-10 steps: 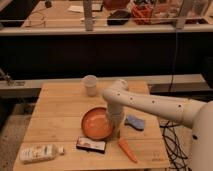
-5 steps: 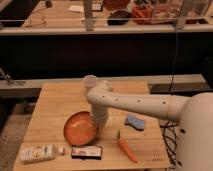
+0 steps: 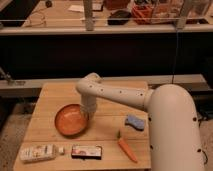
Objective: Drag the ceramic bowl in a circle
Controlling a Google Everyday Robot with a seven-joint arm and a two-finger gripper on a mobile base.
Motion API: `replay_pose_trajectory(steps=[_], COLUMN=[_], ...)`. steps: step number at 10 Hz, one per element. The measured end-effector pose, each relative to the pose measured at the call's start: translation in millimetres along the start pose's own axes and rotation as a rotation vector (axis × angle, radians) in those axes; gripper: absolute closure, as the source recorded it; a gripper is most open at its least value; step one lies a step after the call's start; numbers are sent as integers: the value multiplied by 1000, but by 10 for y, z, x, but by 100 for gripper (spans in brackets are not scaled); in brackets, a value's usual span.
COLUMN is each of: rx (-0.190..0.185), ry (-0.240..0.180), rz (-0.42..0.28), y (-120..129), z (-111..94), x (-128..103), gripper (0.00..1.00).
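The ceramic bowl, round, shallow and orange with a darker rim, sits on the left half of the wooden table. My white arm reaches in from the lower right, bends near the table's back edge and comes down on the bowl. The gripper is at the bowl's right rim, touching it or just above it, with the wrist hiding the contact point.
Along the front edge lie a white tube, a flat packet and an orange carrot. A blue sponge lies right of the bowl. A metal rail and a cluttered bench run behind the table.
The bowl has slid left across the table, and over the last half second a little away from the front edge. The arm swung left with it and now covers the small cup.
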Motion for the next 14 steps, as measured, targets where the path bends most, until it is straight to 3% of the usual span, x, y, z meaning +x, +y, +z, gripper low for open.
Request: replay_pose_trajectory(steps=[2, 3, 7, 9, 11, 14], rx=[-2, -10, -24, -48, -64, -44], ry=[14, 17, 24, 30, 19, -22], rz=[49, 96, 242, 312, 339, 378], y=[103, 313, 1006, 1324, 1493, 1846], z=[-57, -96, -267, -442, -480, -424], x=[308, 453, 602, 493, 271, -292], gripper=[100, 100, 100, 100, 100, 100])
